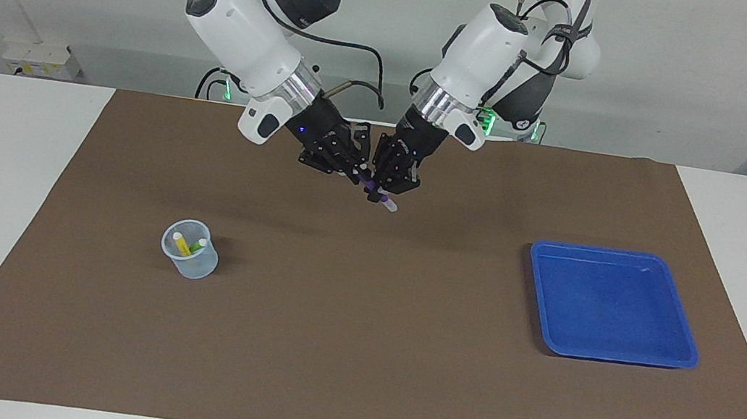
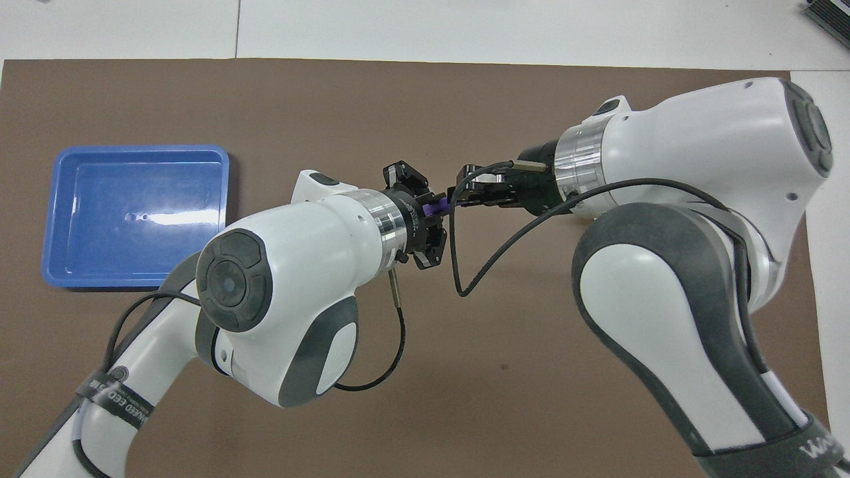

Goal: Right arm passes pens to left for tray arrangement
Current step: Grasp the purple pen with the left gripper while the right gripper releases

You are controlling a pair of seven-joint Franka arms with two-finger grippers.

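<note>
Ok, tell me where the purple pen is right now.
The purple pen is up in the air over the brown mat, gripped between the right gripper and the left gripper mid-table.

One camera sits high across the tabletop (image 1: 16,203), facing the robots and looking down at a slant from far enough back to take in the whole brown mat (image 1: 353,353) and the wall. The other hangs high above the robots' own end, looking forward and steeply down, so close that the arms fill much of it. Both share the mat's middle and the blue tray (image 1: 686,352), half a turn apart.
</note>
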